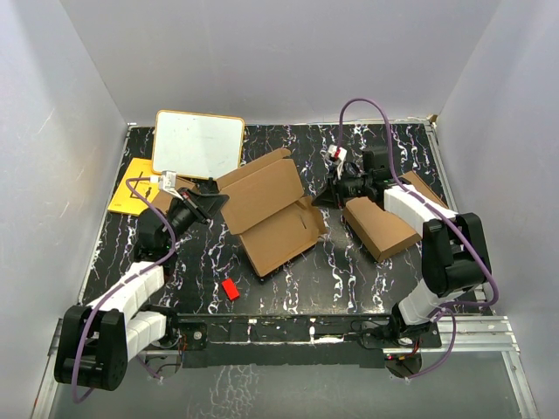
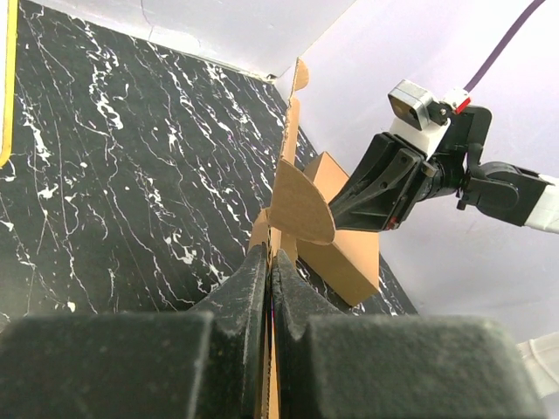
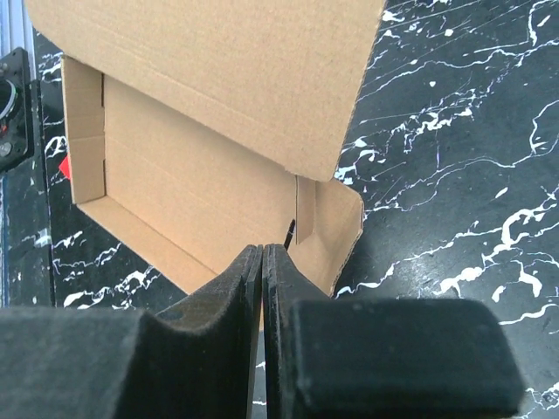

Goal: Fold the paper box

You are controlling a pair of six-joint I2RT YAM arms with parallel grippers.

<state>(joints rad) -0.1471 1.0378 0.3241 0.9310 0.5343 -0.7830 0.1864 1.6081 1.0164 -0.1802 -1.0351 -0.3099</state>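
**Two grippers shut at a half-made box**

The paper box [image 1: 272,216] is found on the table [image 1: 367,288], just in front of the whiteboard [image 1: 198,144] and a little to its right.

Some of the work looks done; the walls of the tray [image 1: 284,237] are seen standing up, and the lid [image 1: 262,188] is lifted and tipped back toward the whiteboard. More is judged to be left; the lid is not yet shut down, and its side flaps and tabs are not yet tucked in.

The left gripper [image 1: 214,202] is held out high, just below the whiteboard's right corner; its fingers [image 2: 240,301] are pressed tight on a thin edge of the cardboard; a round flap [image 2: 301,214] is seen sticking up past them.

The right gripper [image 1: 321,199] is stretched out well to the right of the whiteboard, at the far side of the box; its fingers [image 3: 236,279] are closed all the way; whether any cardboard is pinched there cannot be told.
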